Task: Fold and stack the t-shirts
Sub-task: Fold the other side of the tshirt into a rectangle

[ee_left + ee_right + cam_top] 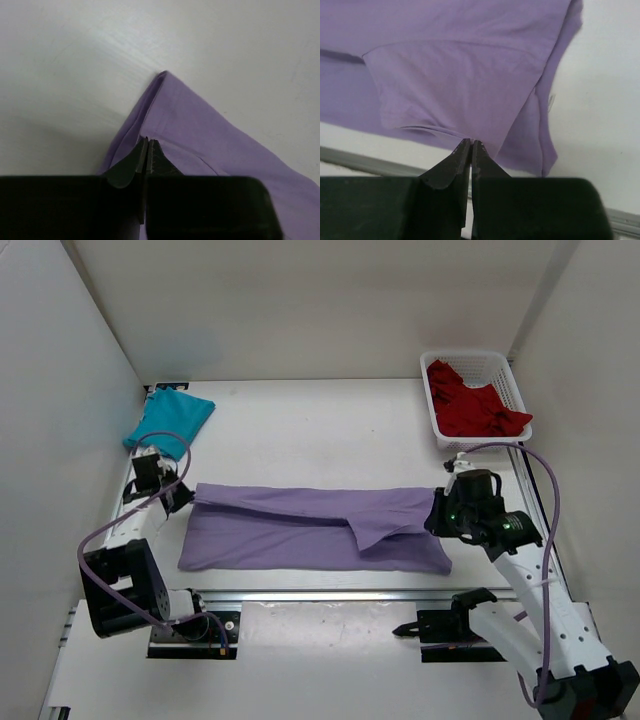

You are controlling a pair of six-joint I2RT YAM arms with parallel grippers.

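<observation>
Lavender fabric filled the middle of the white table: the lavender t-shirt was laid flat as a long band running left to right, its far edge folded over toward the near side. A short sleeve was seen lying across the body near the right end.

The left gripper was placed at the shirt's far left corner. Its jaws were pressed tightly together, with the tips resting over the edge of the cloth just short of the corner point. Whether any cloth was nipped between them could not be told.

The right gripper was set at the shirt's right end. Its jaws were likewise clenched, and the tips met the near edge of the fabric beside the sleeve hem. The cloth appeared to be held there.

The teal-blue t-shirt was found folded in the far left corner, well apart from the lavender one. The red t-shirt was left crumpled inside the white mesh basket at the far right. A metal rail was seen along the near edge, just beside the shirt's near hem.
</observation>
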